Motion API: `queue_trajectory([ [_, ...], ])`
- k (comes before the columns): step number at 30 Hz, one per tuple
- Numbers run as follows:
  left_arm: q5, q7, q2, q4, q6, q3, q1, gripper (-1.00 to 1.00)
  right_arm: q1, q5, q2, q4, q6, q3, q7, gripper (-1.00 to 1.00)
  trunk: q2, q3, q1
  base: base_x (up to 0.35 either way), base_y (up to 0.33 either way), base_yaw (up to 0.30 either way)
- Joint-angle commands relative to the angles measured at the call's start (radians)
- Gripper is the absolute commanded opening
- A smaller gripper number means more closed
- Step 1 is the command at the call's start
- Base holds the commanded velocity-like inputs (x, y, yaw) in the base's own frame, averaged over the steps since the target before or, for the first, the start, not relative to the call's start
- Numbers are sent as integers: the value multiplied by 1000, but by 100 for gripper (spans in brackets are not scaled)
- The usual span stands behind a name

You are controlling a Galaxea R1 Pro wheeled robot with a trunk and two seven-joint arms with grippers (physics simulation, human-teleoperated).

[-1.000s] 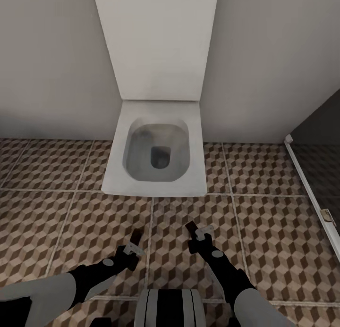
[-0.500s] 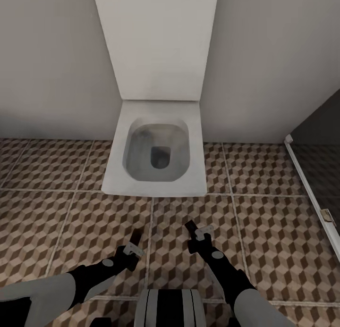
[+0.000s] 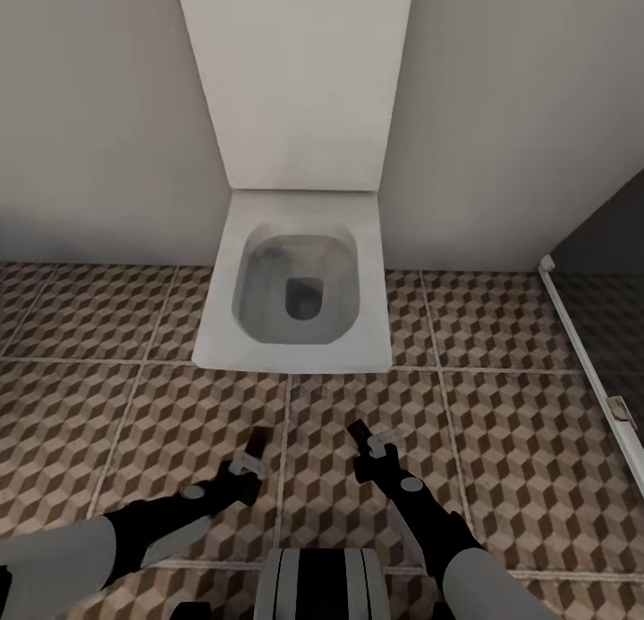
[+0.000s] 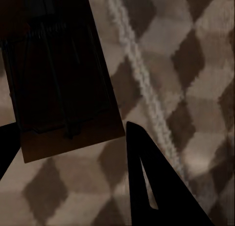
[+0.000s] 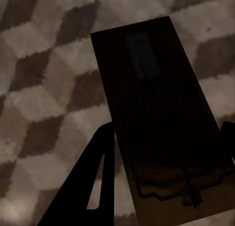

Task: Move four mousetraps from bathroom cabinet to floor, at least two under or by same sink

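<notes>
Dark wooden mousetraps, one at each gripper, held low over the patterned bathroom floor (image 3: 501,405) before a white toilet (image 3: 295,289).

Left to right: the left gripper (image 3: 253,452) has a flat mousetrap (image 4: 58,74) between its fingers (image 4: 147,182); whether it is clamped or merely framed, I cannot tell. The right gripper (image 3: 365,438) is closed on a second mousetrap (image 5: 156,118), its fingers (image 5: 93,182) pressing both long edges. Each looks light, stiff and thin, likely easy to pinch by the wooden edges, keeping clear of the wire spring, which could snap.
</notes>
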Motion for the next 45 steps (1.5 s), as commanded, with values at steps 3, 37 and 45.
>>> queue_trajectory([
  [3,5,12,55,-112,-4,-3,-2,-100,0,9,0,0,-1,-2,2,-100,0,-1,0,0,0,0],
  [37,5,134,7,-9,-1,21,-2,-100,0,9,0,20,-41,-1,1,-100,0,-1,0,0,0,0],
  [45,5,134,16,-11,5,80,-2,-100,0,10,3,87,-104,0,0,-100,0,-1,0,0,0,0],
])
